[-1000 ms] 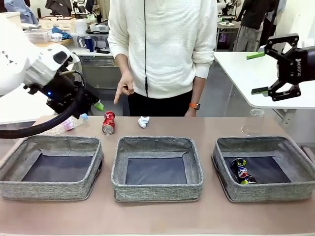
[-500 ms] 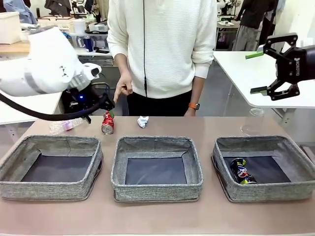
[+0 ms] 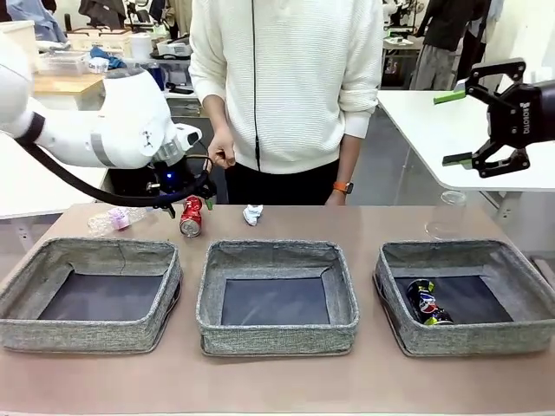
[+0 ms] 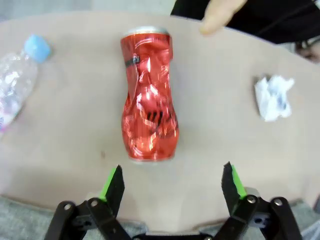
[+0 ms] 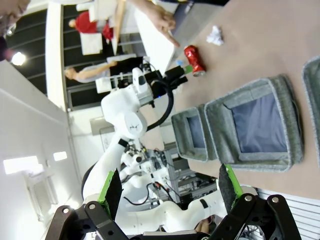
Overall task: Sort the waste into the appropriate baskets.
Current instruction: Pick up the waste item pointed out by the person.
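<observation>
Left jaws apart near red crushed can [image 4: 148, 95]

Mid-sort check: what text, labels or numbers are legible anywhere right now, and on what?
"ROBOTIQ": printed sideways on the right hand, just legible.
Red can: dark print, too blurred to read.
Dark can: logo too small to read.
Bottle: pink label too blurred to read.
Paper wad: dark marks, unreadable.

The bottle [image 4: 15, 85] is cut off by the left wrist picture's left edge. A person's hand [image 4: 220, 15], blurred, is cropped at its top. The dark can [image 3: 427, 303] carries print too small to read.
</observation>
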